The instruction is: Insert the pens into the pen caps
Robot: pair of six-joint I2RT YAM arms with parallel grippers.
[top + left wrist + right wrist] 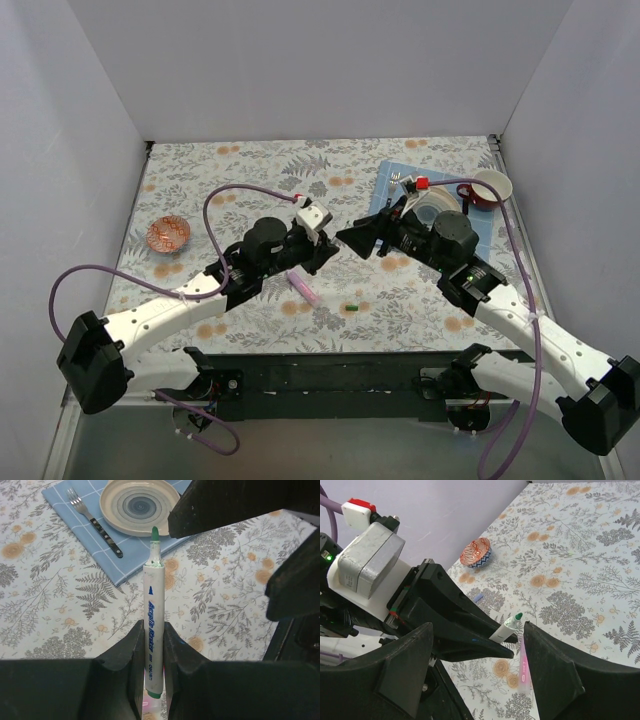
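The top view looks steeply down from behind the arm bases (pixel 215 383) at its bottom edge, while each wrist view peers close along its own fingers (pixel 125 665) (pixel 550 665), both sharing the white pen (pixel 151 625) (pixel 506 627) mid-frame.

Bright diffuse light is falling from above; shadows are lying soft; left fingers (pixel 115 680) are blurring up close.

White arms (pixel 160 320), black joints (pixel 92 362) — purple cables (pixel 230 195) looping from each.
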